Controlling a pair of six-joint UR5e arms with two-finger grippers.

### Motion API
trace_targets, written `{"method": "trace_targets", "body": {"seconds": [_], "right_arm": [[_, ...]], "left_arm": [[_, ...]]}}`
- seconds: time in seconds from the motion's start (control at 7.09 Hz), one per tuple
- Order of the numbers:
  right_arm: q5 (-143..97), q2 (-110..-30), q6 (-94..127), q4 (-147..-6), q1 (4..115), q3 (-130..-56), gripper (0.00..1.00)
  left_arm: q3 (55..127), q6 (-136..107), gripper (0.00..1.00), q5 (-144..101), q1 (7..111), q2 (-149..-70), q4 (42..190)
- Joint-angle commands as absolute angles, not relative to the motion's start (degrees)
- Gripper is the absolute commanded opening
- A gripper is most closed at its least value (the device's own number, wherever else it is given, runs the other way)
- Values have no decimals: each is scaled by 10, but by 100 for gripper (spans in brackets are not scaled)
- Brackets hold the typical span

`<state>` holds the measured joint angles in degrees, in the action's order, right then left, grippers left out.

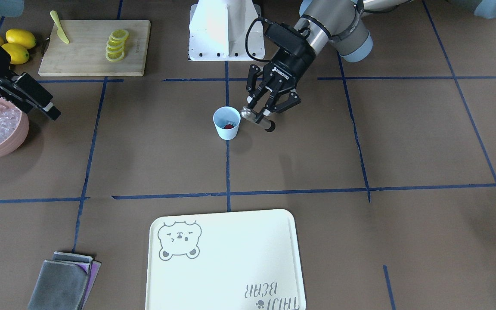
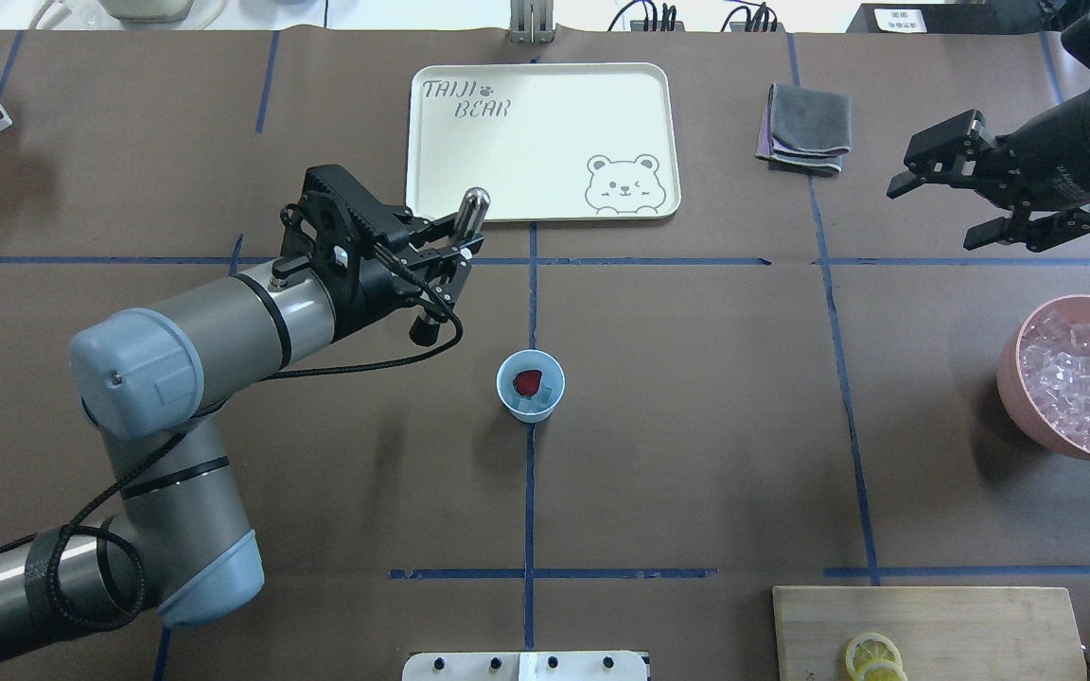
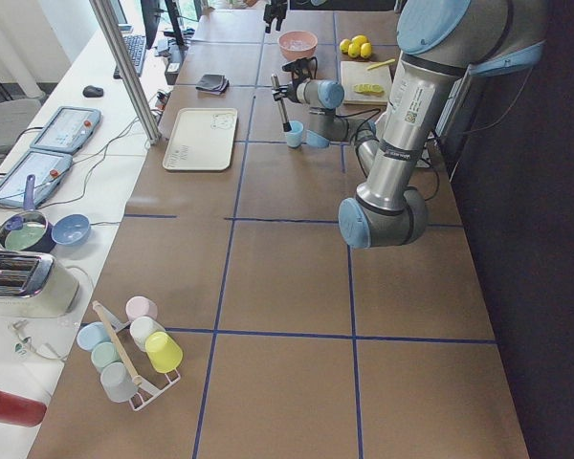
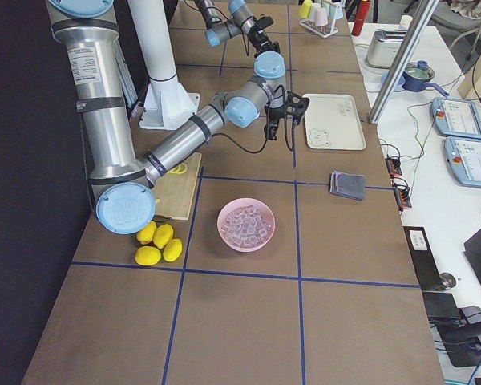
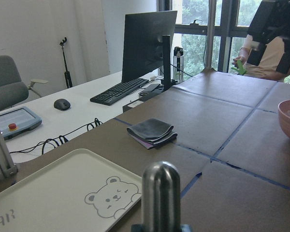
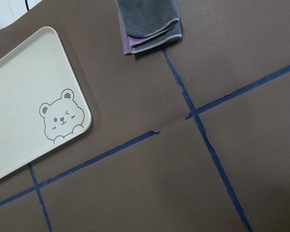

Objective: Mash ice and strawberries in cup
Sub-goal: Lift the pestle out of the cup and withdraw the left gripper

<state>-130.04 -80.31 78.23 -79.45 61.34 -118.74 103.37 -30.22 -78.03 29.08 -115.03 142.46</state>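
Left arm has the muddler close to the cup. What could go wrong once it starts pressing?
1. The cup stands free; the right end effector hangs open far off by the pink bowl, so an off-centre push could tip or slide it.
2. The muddler in the left end effector is off to one side of the narrow mouth; a misaligned descent may catch the rim.
3. The strawberry lies loose and might pop out.
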Motion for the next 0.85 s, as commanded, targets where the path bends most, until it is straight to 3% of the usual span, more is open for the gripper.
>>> {"method": "trace_targets", "body": {"seconds": [0.0,0.56,0.7], "right_arm": [[-1300,-804,782,-795,613,-1188,100],[-1300,-807,783,-795,613,-1193,100],[-1299,-808,783,-795,613,-1193,100]], "left_arm": [[1042,-352,0,-794,332,-1120,1317],[1053,-351,0,-1107,562,-1059,1171],[1053,-352,0,-1122,575,-1020,1129]]}}
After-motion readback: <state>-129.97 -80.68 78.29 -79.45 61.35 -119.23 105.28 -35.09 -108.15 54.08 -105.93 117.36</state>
